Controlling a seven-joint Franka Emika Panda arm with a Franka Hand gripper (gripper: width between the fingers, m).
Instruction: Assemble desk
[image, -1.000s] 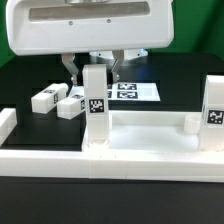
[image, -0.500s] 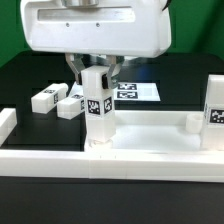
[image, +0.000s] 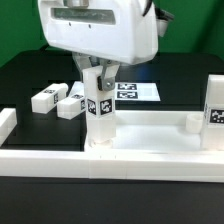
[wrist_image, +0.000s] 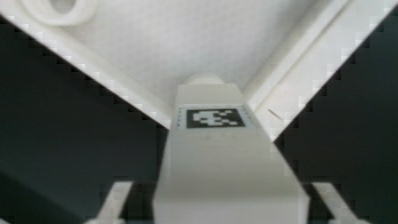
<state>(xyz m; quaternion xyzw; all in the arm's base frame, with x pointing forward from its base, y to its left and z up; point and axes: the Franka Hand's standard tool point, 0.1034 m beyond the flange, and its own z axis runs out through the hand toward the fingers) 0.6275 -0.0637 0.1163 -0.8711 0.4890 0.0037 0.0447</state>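
Note:
A white square leg (image: 99, 112) with a black-and-white tag stands upright at a near corner of the white desk panel (image: 150, 133). My gripper (image: 99, 72) comes down from above and is shut on the leg's top, a finger on each side. In the wrist view the leg (wrist_image: 217, 150) runs down to the panel (wrist_image: 160, 40), with my gripper (wrist_image: 221, 205) around its near end and the fingers (wrist_image: 119, 200) at its flanks. A second leg (image: 213, 108) stands upright at the panel's end on the exterior view's right. Two loose legs (image: 45, 98) (image: 70, 103) lie on the black table behind.
The marker board (image: 135, 92) lies flat on the table behind the panel. A long low white border bar (image: 110, 165) runs along the front, with a short piece (image: 6, 122) at the exterior view's left. A small white stub (image: 190, 123) rises from the panel near the second leg.
The hand has turned about its vertical axis over the leg. The leg's tag face has turned a lot with it. The jaws stay the same width.

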